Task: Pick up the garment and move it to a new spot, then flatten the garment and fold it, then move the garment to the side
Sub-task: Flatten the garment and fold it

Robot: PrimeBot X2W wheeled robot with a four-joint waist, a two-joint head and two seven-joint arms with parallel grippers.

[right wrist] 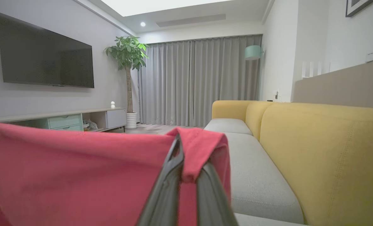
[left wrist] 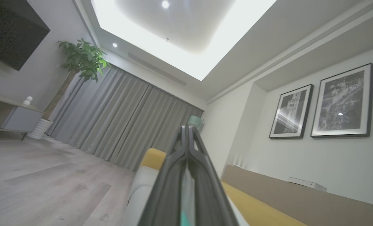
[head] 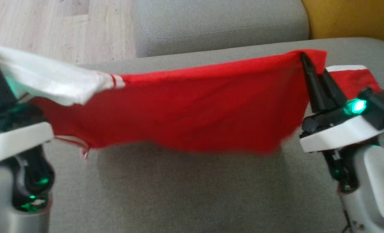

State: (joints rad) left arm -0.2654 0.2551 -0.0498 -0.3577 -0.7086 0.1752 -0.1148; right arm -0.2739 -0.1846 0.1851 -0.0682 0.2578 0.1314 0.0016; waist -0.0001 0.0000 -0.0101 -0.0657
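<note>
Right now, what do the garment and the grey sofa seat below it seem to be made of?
The garment: thin, soft cloth, probably a jersey knit, matte red with a white sleeve; it sags and creases where it hangs. The sofa seat: grey upholstery fabric, matte, with a fine woven texture.

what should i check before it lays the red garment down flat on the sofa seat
1. Right claw grip: shut on the top corner of the garment - ok.
2. Left claw grip: shut, and the white sleeve runs up to it - ok.
3. Spread: the top edge is stretched between both claws - ok.
4. Sleeve flat: the white sleeve flops forward over the red body - not ok.
5. Lower hem hanging free of the sofa seat: the hem is blurred - cannot tell.
</note>
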